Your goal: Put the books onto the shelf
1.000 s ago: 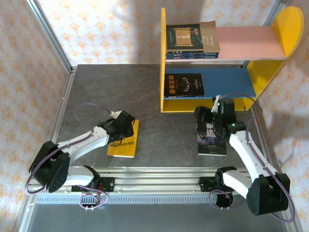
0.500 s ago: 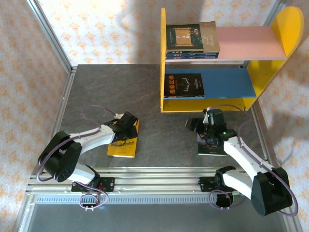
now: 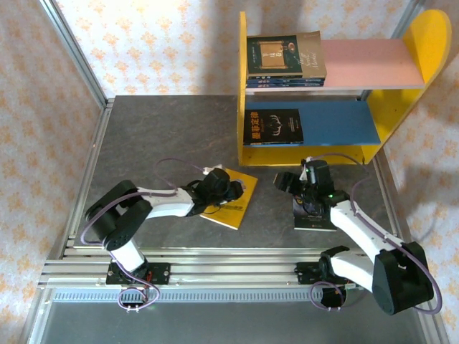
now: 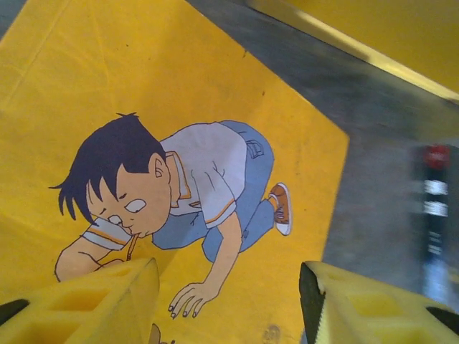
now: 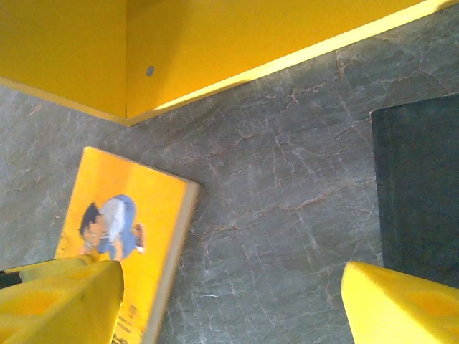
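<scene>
Left end effector (image 4: 229,287) half-parted, low over yellow book (image 3: 238,203). Right end effector (image 5: 229,304) wide, empty, above table (image 3: 165,129) beside dark book (image 5: 423,186).

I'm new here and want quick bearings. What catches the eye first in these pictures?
The bright yellow book with a cartoon boy lies askew mid-table under the half-open left gripper. Behind right, the yellow-sided shelf holds a stack on its pink board and a black book on the blue board. A dark book lies front right, by the right gripper.
</scene>
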### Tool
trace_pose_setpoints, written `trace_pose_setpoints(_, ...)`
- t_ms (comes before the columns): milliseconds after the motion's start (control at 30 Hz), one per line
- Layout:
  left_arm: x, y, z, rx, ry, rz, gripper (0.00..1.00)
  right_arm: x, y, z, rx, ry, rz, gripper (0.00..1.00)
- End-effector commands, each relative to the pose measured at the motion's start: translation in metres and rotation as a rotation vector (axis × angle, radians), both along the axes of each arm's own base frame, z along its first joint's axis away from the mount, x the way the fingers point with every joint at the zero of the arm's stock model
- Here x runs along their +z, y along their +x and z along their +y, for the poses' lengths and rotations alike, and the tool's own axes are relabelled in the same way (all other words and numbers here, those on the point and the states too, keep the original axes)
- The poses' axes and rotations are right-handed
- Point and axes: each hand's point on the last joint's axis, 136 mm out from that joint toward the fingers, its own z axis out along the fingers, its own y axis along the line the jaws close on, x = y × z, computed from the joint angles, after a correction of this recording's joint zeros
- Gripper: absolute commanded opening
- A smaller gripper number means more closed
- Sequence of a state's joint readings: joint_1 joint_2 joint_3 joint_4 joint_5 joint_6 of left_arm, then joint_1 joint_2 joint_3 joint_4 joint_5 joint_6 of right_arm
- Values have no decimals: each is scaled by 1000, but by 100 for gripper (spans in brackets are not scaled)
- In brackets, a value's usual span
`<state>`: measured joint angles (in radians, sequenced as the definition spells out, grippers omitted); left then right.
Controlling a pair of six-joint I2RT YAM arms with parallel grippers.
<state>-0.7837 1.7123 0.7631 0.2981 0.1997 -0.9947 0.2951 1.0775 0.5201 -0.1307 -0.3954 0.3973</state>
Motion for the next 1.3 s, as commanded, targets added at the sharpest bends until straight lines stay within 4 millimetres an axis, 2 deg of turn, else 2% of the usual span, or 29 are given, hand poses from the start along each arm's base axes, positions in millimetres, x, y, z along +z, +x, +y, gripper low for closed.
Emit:
trace_pose_setpoints(0, -31, -30, -12, -36, -51, 164, 54, 2, 2, 4, -7, -2, -2, 79)
trace_pose_setpoints(200, -15, -27, -5, -39, -13, 120, 54, -6, 0, 8, 3, -3, 21, 79)
trace_pose_setpoints(367, 8, -21, 7, -58, 100, 54, 54, -9, 2, 12, 12, 7, 29, 79)
trace_pose_setpoints(600, 35, -14, 48, -90, 401, -30, 56, -10, 0, 29, 64, -20, 37, 79)
trace_pose_setpoints(633, 37, -13, 56, -91, 454, -34, 56, -19, -2, 34, 76, -34, 63, 79)
trace_pose_setpoints(733, 33, -14, 68, -114, 538, -25, 57, -26, -5, 49, 107, -51, 83, 79)
trace_pose_setpoints(900, 4, -14, 85, -106, 537, 49, 57, -32, -15, 74, 154, -60, 108, 78)
trace_pose_setpoints(1067, -11, -17, 81, -117, 459, 70, 57, -36, -19, 89, 185, -85, 124, 78)
trace_pose_setpoints(1267, -18, -22, 77, -136, 435, 94, 56, -41, -13, 97, 200, -108, 126, 78)
